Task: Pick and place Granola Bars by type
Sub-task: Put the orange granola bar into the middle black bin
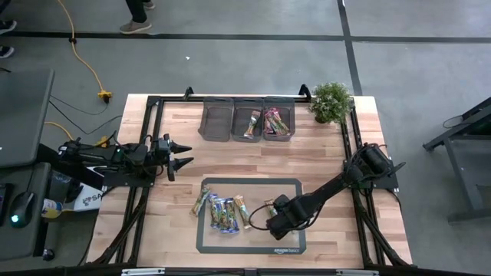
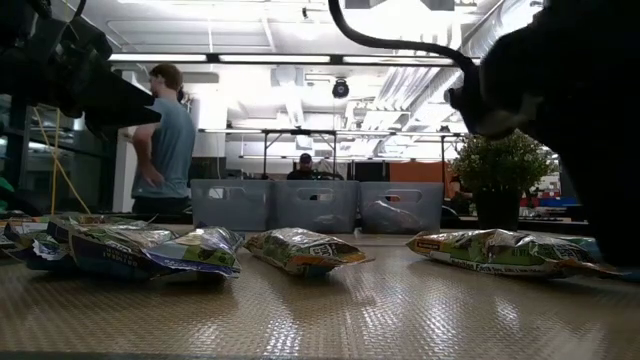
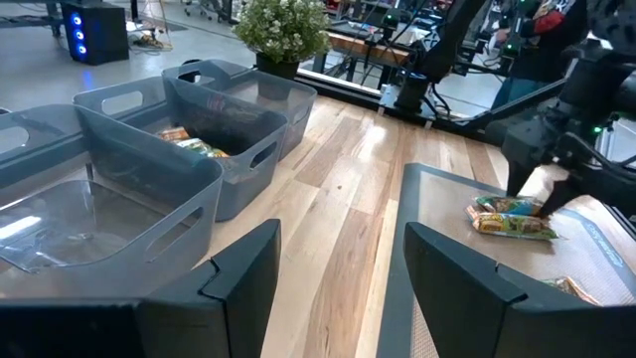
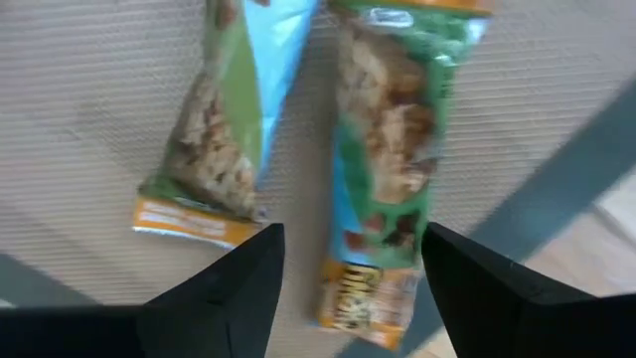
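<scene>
**Right gripper low over two green bars on the mat**

On the near half of the table lies a grey mat (image 1: 291, 241), and the right gripper (image 1: 270, 224) hangs low over it beside two green-and-orange Granola Bars (image 4: 383, 159) that lie side by side. In the right wrist view its two dark fingers (image 4: 224, 293) stand spread apart with one bar in the gap between them; they grip nothing. Left of that, still on the mat, a loose cluster of bars (image 1: 222, 213) in blue and green wrappers lies close together, some overlapping, with one bar (image 1: 201, 202) at the mat's left edge.

Farther out, at the table's left side, the left gripper (image 1: 184, 153) waits above bare wood, its fingers parted and empty, pointing across the table.

At the far edge three grey bins (image 1: 248, 120) stand in a row, touching. The left bin (image 1: 217, 121) shows no bars, the middle bin (image 1: 248, 123) holds a green and orange bar, and the right bin (image 1: 278, 121) holds pink and red ones. A potted plant (image 1: 331, 102) stands just right of them.

Beyond the table, a person (image 2: 165, 140) stands in the room.
</scene>
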{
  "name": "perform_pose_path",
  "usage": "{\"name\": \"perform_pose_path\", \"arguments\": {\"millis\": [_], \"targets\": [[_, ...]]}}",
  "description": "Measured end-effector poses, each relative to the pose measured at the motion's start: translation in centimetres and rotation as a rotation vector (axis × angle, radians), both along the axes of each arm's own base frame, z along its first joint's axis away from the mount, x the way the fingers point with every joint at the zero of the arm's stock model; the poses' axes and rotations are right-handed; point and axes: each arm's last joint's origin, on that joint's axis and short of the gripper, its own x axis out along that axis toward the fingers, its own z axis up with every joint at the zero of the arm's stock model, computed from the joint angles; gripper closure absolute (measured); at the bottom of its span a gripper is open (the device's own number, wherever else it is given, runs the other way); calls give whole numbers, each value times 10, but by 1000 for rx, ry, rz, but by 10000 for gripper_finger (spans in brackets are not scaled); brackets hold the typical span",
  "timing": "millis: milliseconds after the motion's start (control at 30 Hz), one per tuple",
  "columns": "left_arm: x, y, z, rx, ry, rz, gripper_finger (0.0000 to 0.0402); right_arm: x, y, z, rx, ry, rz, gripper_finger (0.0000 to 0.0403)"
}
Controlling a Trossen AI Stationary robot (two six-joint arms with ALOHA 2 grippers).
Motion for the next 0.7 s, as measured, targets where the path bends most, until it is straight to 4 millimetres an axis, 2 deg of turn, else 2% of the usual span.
{"name": "perform_pose_path", "arguments": {"millis": [367,700], "targets": [[0,0,0,0,0,0,190,-8,-4,-16,33,-6,18,183],[0,0,0,0,0,0,190,-8,-4,-18,23,-4,46,225]]}}
